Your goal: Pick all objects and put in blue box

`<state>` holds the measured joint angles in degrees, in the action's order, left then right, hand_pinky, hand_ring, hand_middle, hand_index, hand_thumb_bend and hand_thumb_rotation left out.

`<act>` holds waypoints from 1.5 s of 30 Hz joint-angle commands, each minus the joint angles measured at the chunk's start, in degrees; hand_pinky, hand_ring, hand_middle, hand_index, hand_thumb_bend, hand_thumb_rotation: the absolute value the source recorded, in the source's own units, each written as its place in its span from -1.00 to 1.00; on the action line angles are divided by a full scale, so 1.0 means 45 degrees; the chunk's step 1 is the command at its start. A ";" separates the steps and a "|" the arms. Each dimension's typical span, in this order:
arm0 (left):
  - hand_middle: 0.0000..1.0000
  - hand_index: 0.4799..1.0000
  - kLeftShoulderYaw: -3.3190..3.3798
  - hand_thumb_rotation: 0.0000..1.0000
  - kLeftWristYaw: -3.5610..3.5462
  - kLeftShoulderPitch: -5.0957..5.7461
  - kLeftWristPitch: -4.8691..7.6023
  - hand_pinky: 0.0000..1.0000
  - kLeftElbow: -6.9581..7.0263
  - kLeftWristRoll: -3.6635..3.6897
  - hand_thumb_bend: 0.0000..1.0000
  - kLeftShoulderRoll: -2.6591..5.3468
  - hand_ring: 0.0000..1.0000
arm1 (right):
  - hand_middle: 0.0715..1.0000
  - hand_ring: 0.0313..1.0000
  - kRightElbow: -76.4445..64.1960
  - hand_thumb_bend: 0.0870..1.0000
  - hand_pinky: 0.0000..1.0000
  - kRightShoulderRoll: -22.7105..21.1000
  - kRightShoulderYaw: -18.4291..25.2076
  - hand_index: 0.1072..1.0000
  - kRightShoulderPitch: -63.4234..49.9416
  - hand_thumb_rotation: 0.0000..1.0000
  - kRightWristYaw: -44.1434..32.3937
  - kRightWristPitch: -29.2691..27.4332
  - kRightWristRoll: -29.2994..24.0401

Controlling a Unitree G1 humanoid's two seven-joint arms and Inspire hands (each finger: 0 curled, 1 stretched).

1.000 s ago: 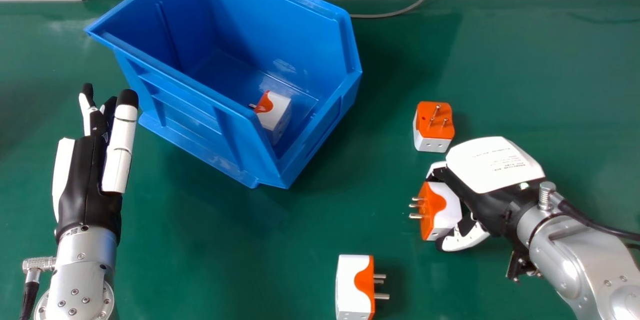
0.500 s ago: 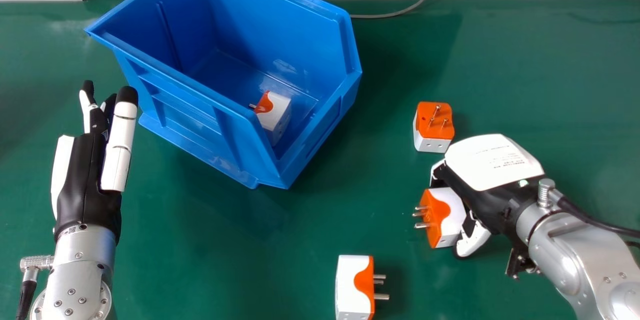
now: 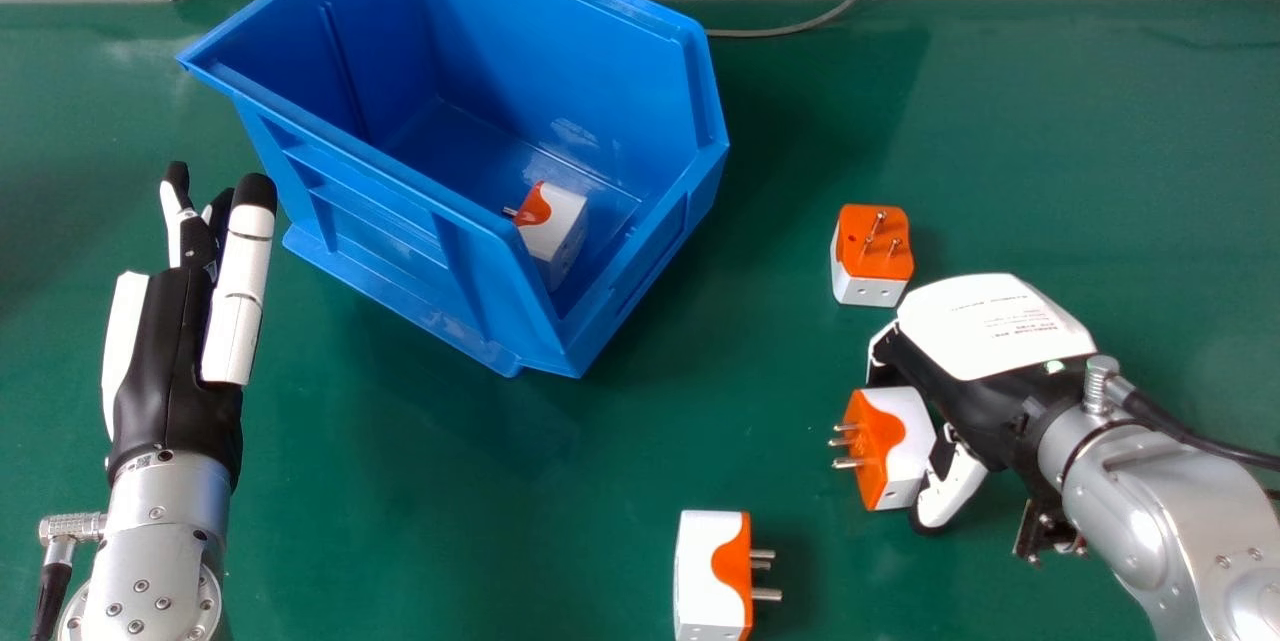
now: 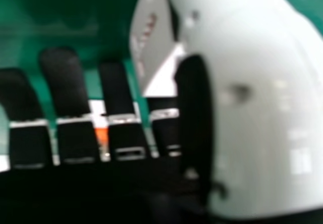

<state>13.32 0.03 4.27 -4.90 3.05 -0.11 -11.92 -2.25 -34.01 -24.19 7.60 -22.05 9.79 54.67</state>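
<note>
One plug (image 3: 905, 446) is placed on the desk (image 3: 420, 501), right by the thumb (image 3: 950, 491) of the right hand (image 3: 990, 326). The fingers (image 4: 63, 82) are partly curled, with gaps between them, and no firm grip can be seen. If the plug is squeezed at just one edge, it could be tipped or spun, as its metal pins (image 3: 850, 463) stick out to one side. It could be pushed away if it is bumped before it is held well. The upper plug (image 3: 873, 246) could be knocked too, since it is set so near the hand. If the plug is lifted too low, the wall of the blue box (image 3: 400, 286) could be hit. One plug (image 3: 555, 226) is already kept inside, and one more (image 3: 710, 576) is left lower down. The left hand (image 3: 175, 351) is held open beside the box. Tiny print is seen on the right hand's white back, and red marks (image 4: 147, 30) on a white side near its thumb, but no words can be read.
</note>
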 commanded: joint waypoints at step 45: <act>0.97 0.98 0.0228 1.00 -0.0283 -0.0383 0.0435 0.99 -0.0486 0.0096 0.15 -0.0284 1.00 | -0.19 -0.83 -0.5395 -0.07 -0.88 0.0605 0.3993 -0.17 -0.3598 -1.00 0.0151 0.0275 -0.3220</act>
<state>13.97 -1.15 3.40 -4.20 0.35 -0.01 -12.56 -24.81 -31.58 -7.90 -9.66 -22.33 11.62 40.70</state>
